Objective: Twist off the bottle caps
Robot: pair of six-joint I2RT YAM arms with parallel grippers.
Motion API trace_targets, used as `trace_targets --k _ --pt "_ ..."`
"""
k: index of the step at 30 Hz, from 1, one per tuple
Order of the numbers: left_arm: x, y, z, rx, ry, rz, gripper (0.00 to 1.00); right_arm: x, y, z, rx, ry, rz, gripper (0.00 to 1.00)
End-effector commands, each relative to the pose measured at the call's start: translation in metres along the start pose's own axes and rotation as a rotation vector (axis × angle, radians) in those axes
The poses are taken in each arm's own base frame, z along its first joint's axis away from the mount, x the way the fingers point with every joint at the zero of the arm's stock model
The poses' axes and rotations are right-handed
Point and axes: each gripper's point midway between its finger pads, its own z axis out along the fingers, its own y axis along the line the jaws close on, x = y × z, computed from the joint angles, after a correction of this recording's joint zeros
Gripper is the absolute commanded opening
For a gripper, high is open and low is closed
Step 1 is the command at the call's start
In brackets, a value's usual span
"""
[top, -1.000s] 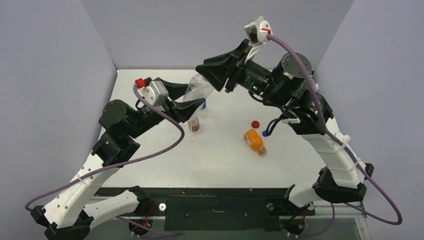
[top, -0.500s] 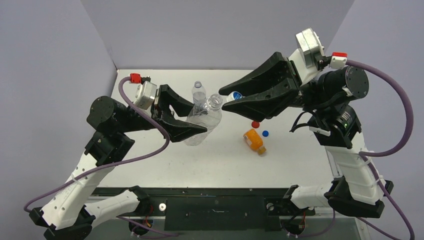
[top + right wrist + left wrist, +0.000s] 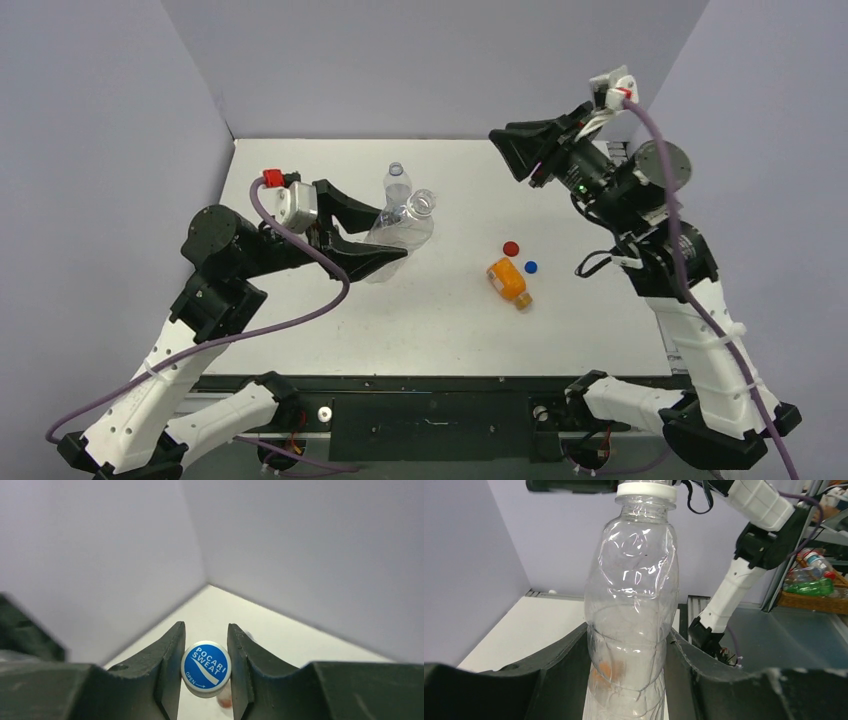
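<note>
The right pincer (image 3: 507, 152), pinching a blue-topped cap (image 3: 205, 667) between its fingers, has pulled down and away from the clear unlabelled bottle (image 3: 408, 222), whose mouth it met a moment ago. The left pincer (image 3: 386, 240) stays clamped on that bottle, tilted above the worktop (image 3: 430, 320), neck open. The orange bottle (image 3: 508, 281), red cap (image 3: 511, 248) and blue cap (image 3: 530, 267) lie unmoved.
</note>
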Motion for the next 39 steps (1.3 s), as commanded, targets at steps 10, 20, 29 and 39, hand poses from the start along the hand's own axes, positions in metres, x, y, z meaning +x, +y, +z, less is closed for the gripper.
trace_targets --k 10,20,29,39 --pt "0.027 0.011 -0.017 -0.091 0.021 0.046 0.0 0.309 -0.217 0.006 0.728 0.447 0.114 0.0" --pt "0.031 0.009 -0.02 -0.083 0.018 0.061 0.0 0.412 -0.26 0.016 0.865 0.545 0.143 0.0" --pt "0.033 0.008 -0.02 -0.071 0.018 0.079 0.0 0.47 -0.26 0.001 0.95 0.645 0.151 0.1" --pt "0.028 0.012 -0.018 -0.087 0.004 0.084 0.0 0.475 -0.248 -0.015 0.961 0.661 0.15 0.55"
